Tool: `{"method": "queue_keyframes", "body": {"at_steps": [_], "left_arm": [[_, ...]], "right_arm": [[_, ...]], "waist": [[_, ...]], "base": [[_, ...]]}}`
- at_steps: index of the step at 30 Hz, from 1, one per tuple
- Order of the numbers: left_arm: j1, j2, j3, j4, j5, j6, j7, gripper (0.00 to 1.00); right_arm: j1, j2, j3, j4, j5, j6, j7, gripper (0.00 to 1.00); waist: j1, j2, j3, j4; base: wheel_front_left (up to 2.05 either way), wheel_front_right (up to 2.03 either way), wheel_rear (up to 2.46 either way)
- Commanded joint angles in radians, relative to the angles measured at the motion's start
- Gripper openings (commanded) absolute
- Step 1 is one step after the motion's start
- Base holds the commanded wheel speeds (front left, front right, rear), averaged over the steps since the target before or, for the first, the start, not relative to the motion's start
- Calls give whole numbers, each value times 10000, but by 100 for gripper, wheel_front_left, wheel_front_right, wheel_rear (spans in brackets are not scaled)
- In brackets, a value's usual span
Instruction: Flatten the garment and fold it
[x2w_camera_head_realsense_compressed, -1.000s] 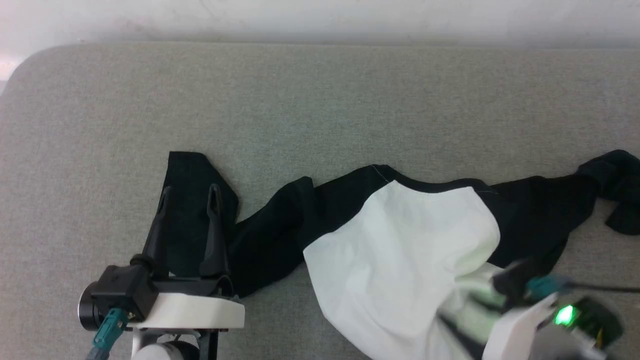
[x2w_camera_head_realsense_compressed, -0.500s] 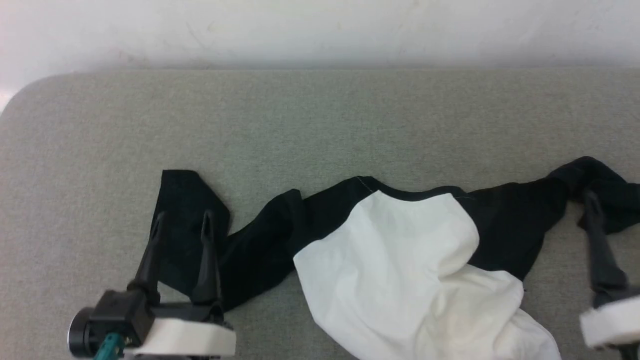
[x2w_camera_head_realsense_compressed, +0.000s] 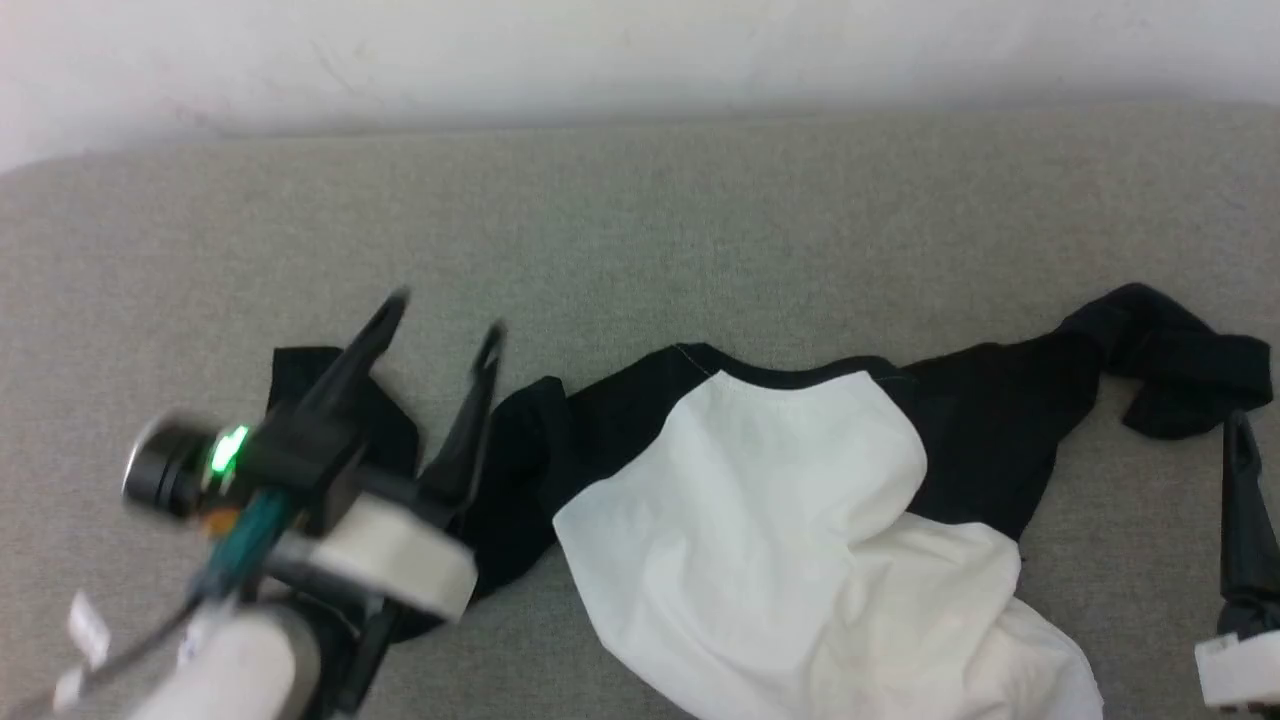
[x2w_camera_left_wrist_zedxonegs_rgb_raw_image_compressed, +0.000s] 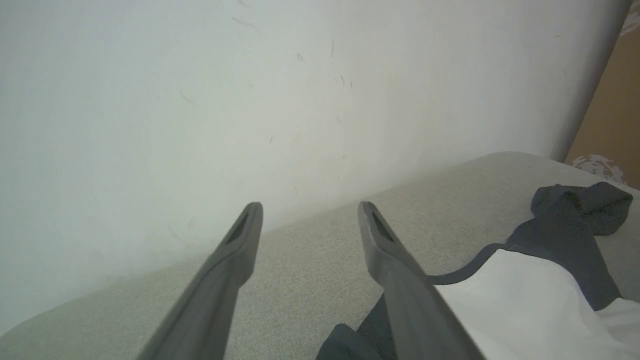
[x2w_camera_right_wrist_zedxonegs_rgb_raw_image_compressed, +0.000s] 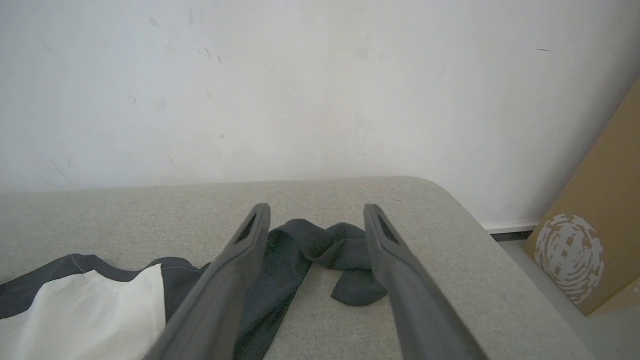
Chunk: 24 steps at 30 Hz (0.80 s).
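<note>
So the garment (x2w_camera_head_realsense_compressed: 760, 520) is lying on the grey padded surface (x2w_camera_head_realsense_compressed: 640, 220), long axis running left to right. Black sleeves are flung out to either side, the neckband faces the wall (x2w_camera_head_realsense_compressed: 640, 50), and the white body is bunched toward the near edge, where it's cut off. The left tool (x2w_camera_head_realsense_compressed: 445, 317) is blurry with its jaws apart, over the left sleeve and hiding part of it. The right tool (x2w_camera_right_wrist_zedxonegs_rgb_raw_image_compressed: 316, 210) is spread wide too, just short of the crumpled right cuff, gripping nothing.
</note>
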Motion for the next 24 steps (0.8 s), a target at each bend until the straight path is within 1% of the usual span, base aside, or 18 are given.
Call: {"method": "queue_keyframes", "body": {"at_steps": [1, 2, 3, 4, 5, 8, 11, 13, 16, 20, 24], "left_arm": [[-710, 59, -156, 14, -1, -343, 459, 100], [-1780, 196, -519, 260, 65, -952, 1375, 100], [-2233, 118, -695, 458, 15, -1180, 1778, 100], [-2233, 118, -695, 458, 15, -1180, 1778, 100], [-2660, 37, -921, 687, -20, -1445, 2169, 100], [-3648, -286, -1554, 1564, -88, -2043, 3227, 100], [-4158, -493, -2081, 2481, -248, -2478, 4304, 100], [-4308, -535, -2280, 2989, -345, -2631, 4830, 100], [-4328, -524, -2442, 3543, -562, -2660, 5679, 100], [-4203, -507, -2617, 3811, -938, -2631, 6781, 100], [-4120, -277, -2946, 3986, -965, -2696, 7757, 100]], "right_arm": [[-262, 28, 42, -64, -70, -7, -56, 100], [-485, 28, 108, -83, -110, -7, -84, 100], [-572, 29, 134, -45, -128, -7, -86, 100], [-572, 29, 134, -45, -128, -7, -86, 100], [-643, 29, 147, 0, -109, -7, -88, 100], [-795, 29, 205, 117, -55, -7, -117, 100], [-919, 29, 293, 226, -23, -7, -155, 100], [-971, 29, 309, 243, -32, -7, -129, 100], [-1017, 29, 263, 207, -91, -7, -98, 100], [-1053, 29, 163, 138, -124, -7, -10, 100], [-1197, 29, 294, 84, -106, -7, 111, 100]], "waist": [[0, 0, 439, -63], [0, 0, 773, -120], [0, 0, 906, -142], [0, 0, 906, -142], [0, 0, 1046, -171], [0, 0, 1469, -273], [0, 0, 1821, -411], [0, 0, 1999, -494], [0, 0, 2183, -546], [0, 0, 2352, -489], [0, 0, 2473, -443]], "base": [[0, 0, 0], [0, 0, 0], [0, 0, 0], [0, 0, 0], [0, 0, 0], [0, 0, 0], [0, 0, 0], [0, 0, 0], [0, 0, 0], [0, 0, 0], [0, 0, 0]]}}
